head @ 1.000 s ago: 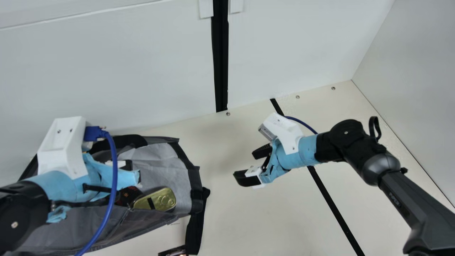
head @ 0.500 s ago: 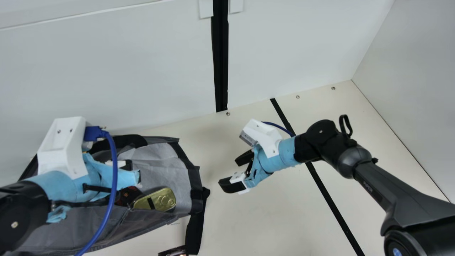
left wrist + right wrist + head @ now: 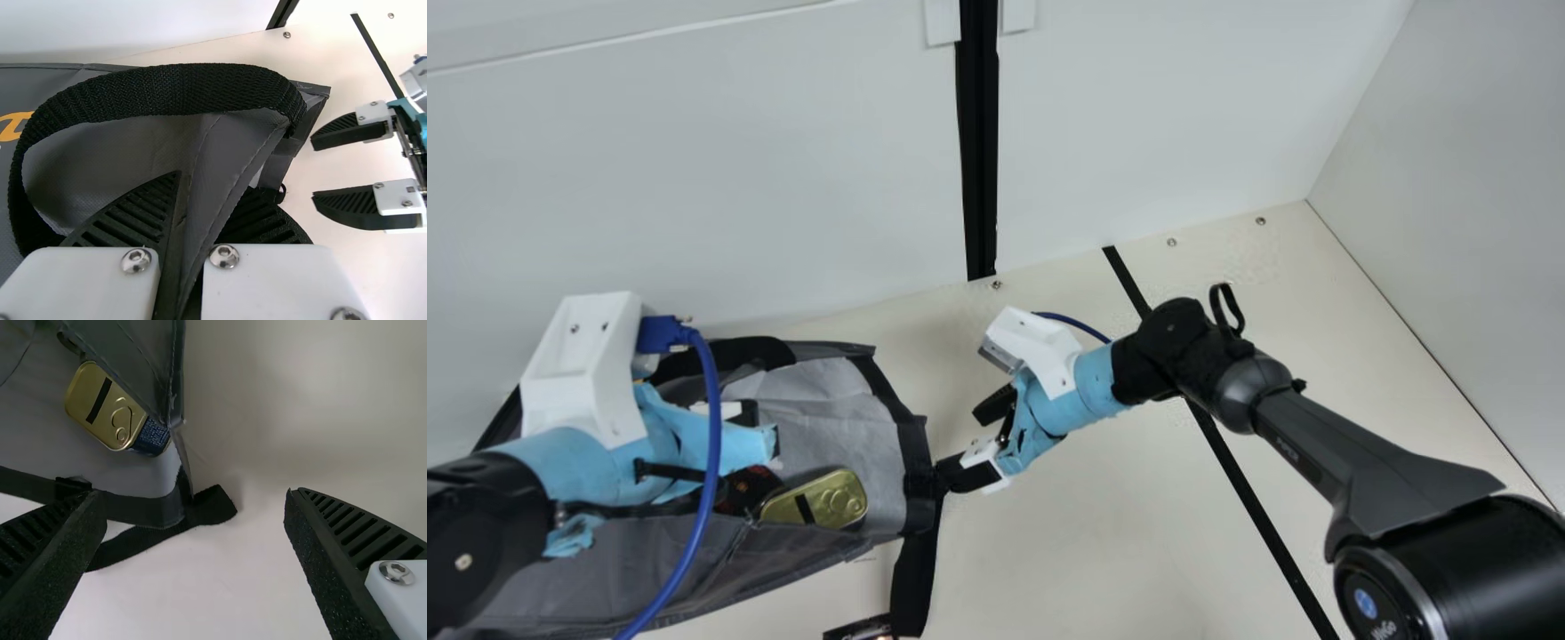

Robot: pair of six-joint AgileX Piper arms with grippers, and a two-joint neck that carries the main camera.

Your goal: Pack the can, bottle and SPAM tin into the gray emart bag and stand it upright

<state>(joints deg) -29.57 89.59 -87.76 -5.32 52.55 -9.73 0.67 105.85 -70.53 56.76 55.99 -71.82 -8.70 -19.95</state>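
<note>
The gray bag (image 3: 845, 404) lies on its side at the left of the main view, its mouth facing right. Inside the mouth sit the gold-bottomed SPAM tin (image 3: 827, 500) and a dark red item (image 3: 749, 489); whether that is can or bottle I cannot tell. My left gripper (image 3: 734, 442) is over the bag; in the left wrist view its fingers (image 3: 207, 200) pinch a fold of gray fabric below the black handle (image 3: 180, 83). My right gripper (image 3: 958, 447) stands open at the bag's mouth; in the right wrist view the gripper (image 3: 195, 495) has a black strap end (image 3: 212, 507) between its fingers, unclamped.
A white wall (image 3: 694, 178) rises behind the bag, and another stands at the right. A small dark object (image 3: 861, 628) lies at the main view's bottom edge. Black tape (image 3: 1254, 498) crosses the table under my right arm. A blue cable (image 3: 710, 444) hangs from my left wrist.
My right gripper has moved left and slightly downward in the main view, up to the bag's mouth, staying open. The left arm and the bag have kept still.
</note>
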